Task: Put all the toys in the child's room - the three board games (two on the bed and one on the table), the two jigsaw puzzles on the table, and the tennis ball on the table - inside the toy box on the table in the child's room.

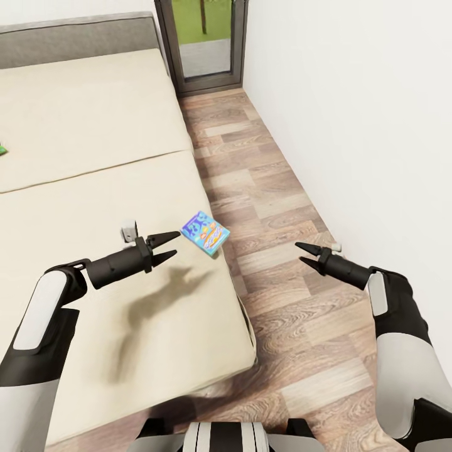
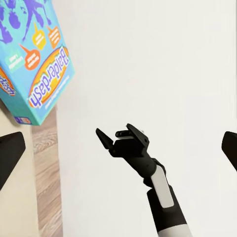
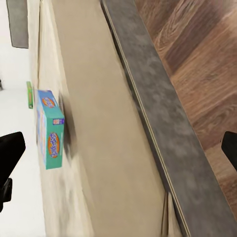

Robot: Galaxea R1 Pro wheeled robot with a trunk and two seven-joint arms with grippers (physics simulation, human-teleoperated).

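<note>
Near the bed's (image 1: pixel 94 188) right edge, a blue board game (image 1: pixel 204 232) lies ungrasped between the open, empty left gripper (image 1: pixel 164 246) and right gripper (image 1: pixel 306 253); nothing appears boxed yet.

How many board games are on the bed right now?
2: a blue board game near the bed's floor-side edge by the left gripper; a green one barely visible, farther across.

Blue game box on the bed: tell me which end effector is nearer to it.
Left. The left end effector hangs open just beside the blue game box, near the bed edge. The right end effector is open farther off, over the floor.
</note>
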